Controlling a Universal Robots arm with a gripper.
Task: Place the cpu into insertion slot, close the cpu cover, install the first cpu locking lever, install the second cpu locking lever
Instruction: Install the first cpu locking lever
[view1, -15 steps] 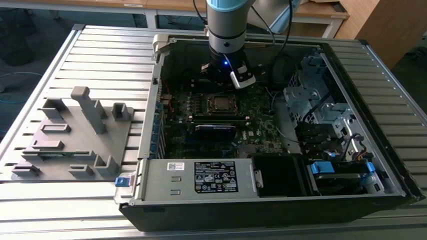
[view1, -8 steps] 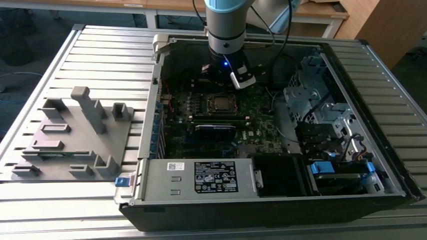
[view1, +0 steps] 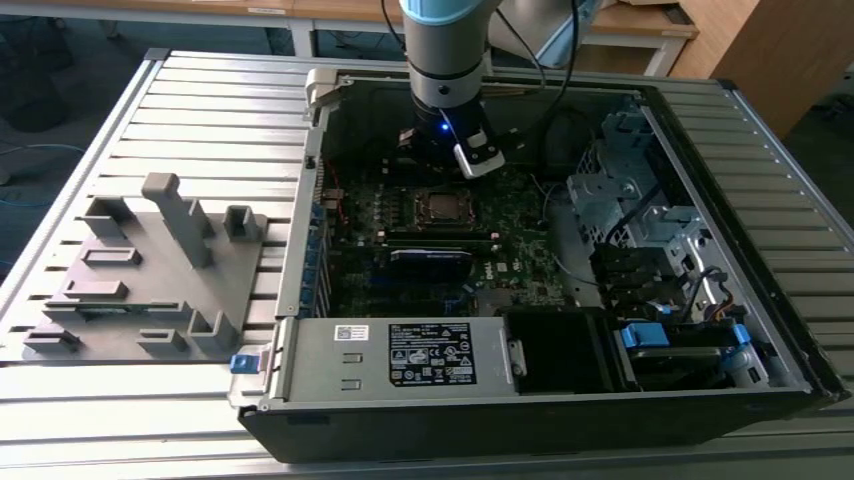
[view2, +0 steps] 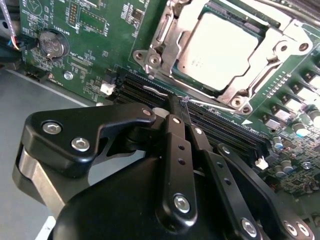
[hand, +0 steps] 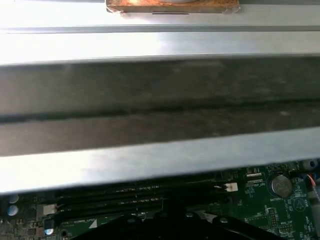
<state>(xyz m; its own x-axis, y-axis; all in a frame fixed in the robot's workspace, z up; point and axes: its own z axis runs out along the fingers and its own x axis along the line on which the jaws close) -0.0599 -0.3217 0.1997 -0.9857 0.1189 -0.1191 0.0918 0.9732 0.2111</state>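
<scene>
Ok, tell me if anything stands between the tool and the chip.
Nothing visible does. In the second wrist view the tool hangs over the black memory slots, right beside a thin wire lever. The chip lies seated just beyond, the metal frame around it.

Looks like a robotics lab or test workshop. Laid out on a ribbed aluminium bench (view1: 200, 90): an opened desktop computer case (view1: 534, 432), lid off, green motherboard (view2: 85, 30) bare to the air. Just beside the case, a grey moulded fixture plate (view1: 134, 290) with upright pegs and pockets. Reaching down into the case, an industrial robot arm (view1: 447, 60) trailing black cables (view1: 537, 62). Behind, wooden-topped desks (view1: 641, 25).
</scene>
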